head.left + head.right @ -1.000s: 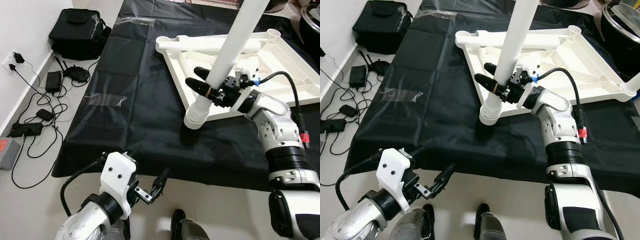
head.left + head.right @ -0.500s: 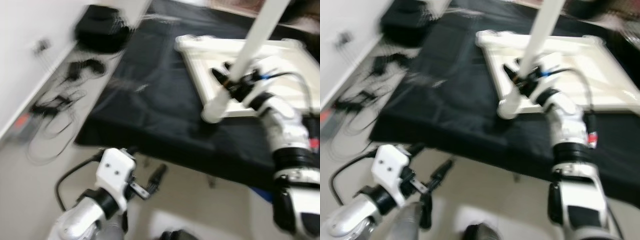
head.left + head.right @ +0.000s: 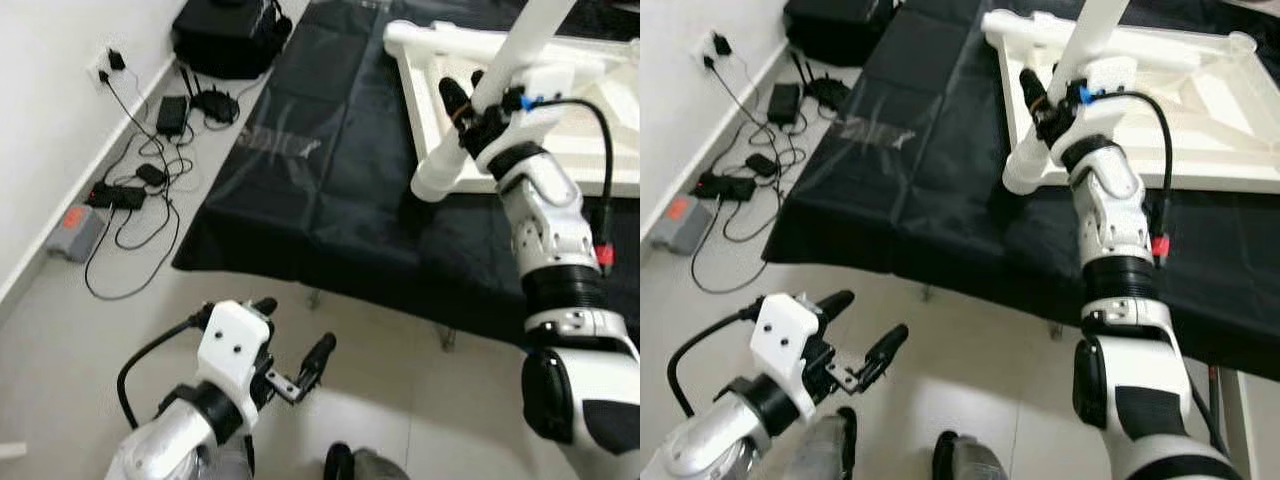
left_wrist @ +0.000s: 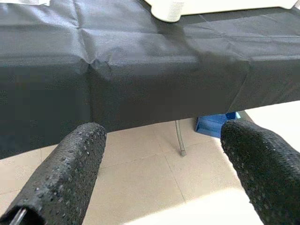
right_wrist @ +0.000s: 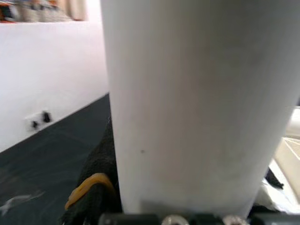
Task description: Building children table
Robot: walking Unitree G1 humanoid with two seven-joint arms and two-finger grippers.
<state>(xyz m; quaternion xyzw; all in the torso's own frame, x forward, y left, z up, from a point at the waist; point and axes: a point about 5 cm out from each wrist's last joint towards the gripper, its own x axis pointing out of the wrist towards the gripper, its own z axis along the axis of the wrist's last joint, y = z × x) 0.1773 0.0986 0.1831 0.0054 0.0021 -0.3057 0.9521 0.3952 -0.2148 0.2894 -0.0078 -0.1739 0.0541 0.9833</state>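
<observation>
Black bag (image 3: 232, 40), chargers and tangled cables (image 3: 130, 215) by the wall — grey floor tiles (image 3: 90, 340).

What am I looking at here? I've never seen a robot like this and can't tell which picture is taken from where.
It is a humanoid robot with two silver arms. The two wide pictures come from cameras in its head, looking down. The close-ups come from wrist cameras. The right gripper clasps a white table leg, its lower end by the edge of an upturned white tabletop on a black cloth. The left gripper hangs open above the floor, holding nothing.
</observation>
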